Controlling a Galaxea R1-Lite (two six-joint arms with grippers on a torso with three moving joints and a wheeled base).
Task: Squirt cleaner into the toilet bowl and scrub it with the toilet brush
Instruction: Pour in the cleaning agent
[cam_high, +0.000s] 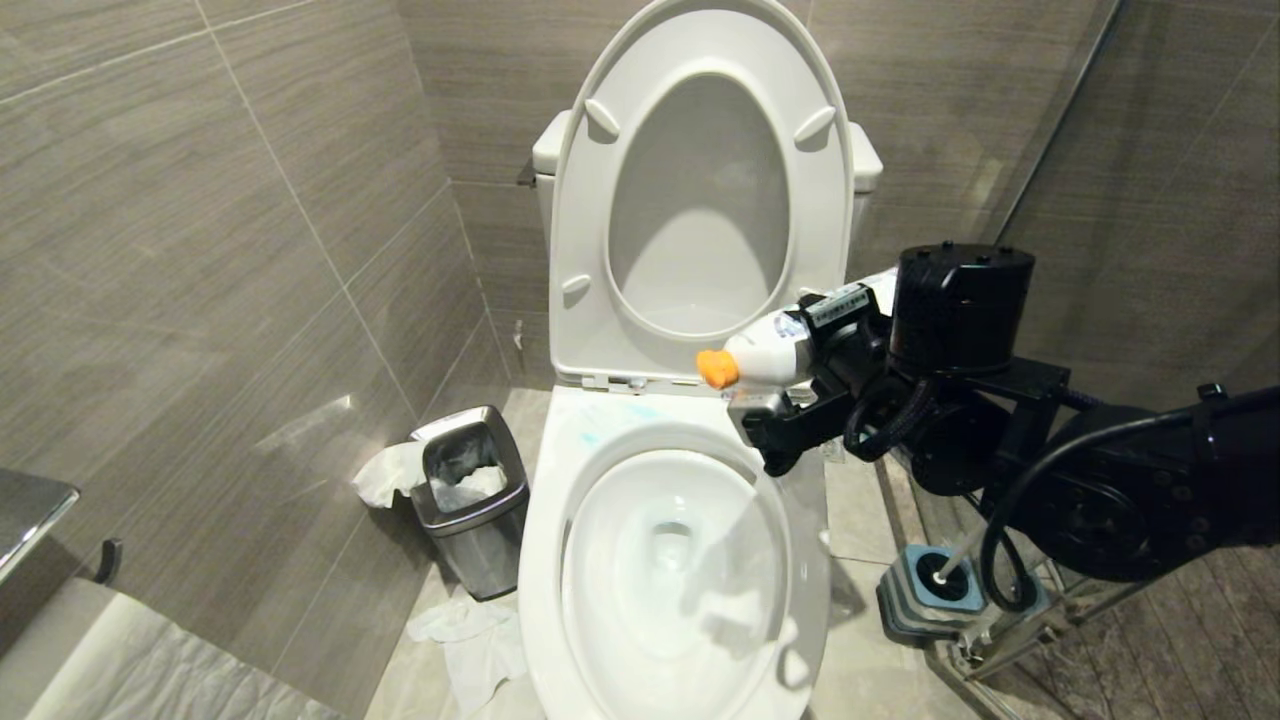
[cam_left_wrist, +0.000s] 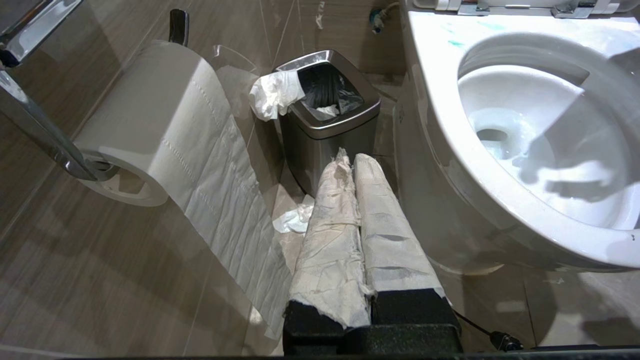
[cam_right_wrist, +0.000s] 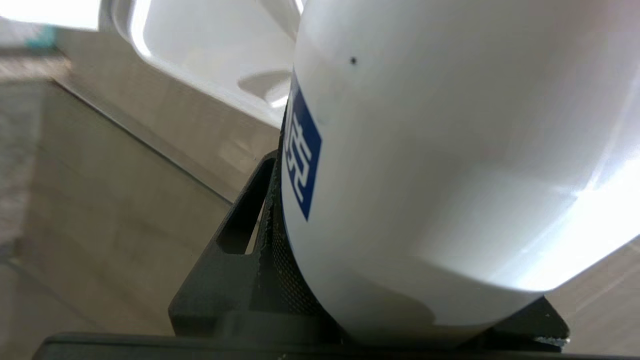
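One toilet bowl (cam_high: 560, 560), one cleaner bottle (cam_high: 770, 355), one toilet brush (cam_high: 950, 565), one bin (cam_high: 470, 500)

Toilet bowl (cam_high: 545, 560) glossy white, seat and lid (cam_high: 700, 190) white too, centre of head view. Turquoise cleaner smears (cam_high: 590, 437) on the rim's upper left. Bottle (cam_high: 775, 350) white with orange cap, blue label patch with white characters (cam_right_wrist: 300, 165). Right pincer (cam_high: 800, 390) and arm black. Left pincer (cam_left_wrist: 357, 215) wrapped in off-white paper, black base. Toilet brush (cam_high: 955, 557) white handle, base blue with grey stripes, lower right. Bin (cam_high: 470, 500) brushed steel, black liner. Wall tiles grey-brown, streaked.
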